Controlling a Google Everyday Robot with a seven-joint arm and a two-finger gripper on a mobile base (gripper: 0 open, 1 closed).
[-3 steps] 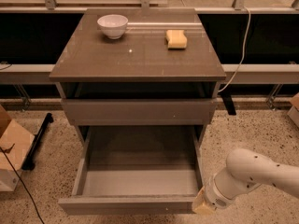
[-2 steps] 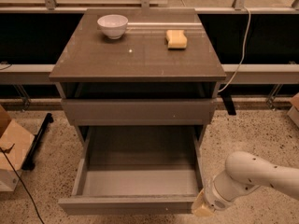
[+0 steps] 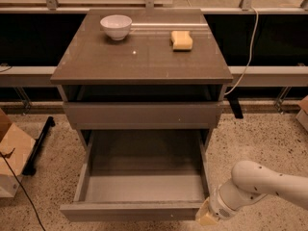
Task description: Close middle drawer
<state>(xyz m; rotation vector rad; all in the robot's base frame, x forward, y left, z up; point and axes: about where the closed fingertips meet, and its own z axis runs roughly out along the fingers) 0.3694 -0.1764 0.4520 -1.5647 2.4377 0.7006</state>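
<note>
Drawer first: the middle drawer (image 3: 144, 189) is pulled way out toward the camera. Its paler grey inside is fully exposed w/ nothing in it, and its flat front runs along the bottom of the view, under the uppermost front (image 3: 142, 114). No handle anywhere, so there's nothing to grab, and imo you don't need to. It's a rigid box on slides, prob light since it's bare, so a flat push on the front should send it home. I'd push near the middle of the front rather than at a corner, bc an off-centre shove can rack a drawer sideways and make it bind. The surface looks smooth, so a glancing contact could slip off the edge.

Now the gripper (image 3: 207, 218). It's low at the bottom right, right by the right-hand end of the drawer front, on the end of the white arm (image 3: 260, 184) coming in from the right. Can't tell from this angle if it's open or closed — only a yellowish tip shows. It isn't holding anything that I can see. It looks up against the front's corner, but I can't confirm actual contact.

Other stuff: a white bowl (image 3: 116, 26) and a yellow sponge (image 3: 182, 40) sit well apart on the cabinet top (image 3: 144, 66), so they're not in the way.
</note>
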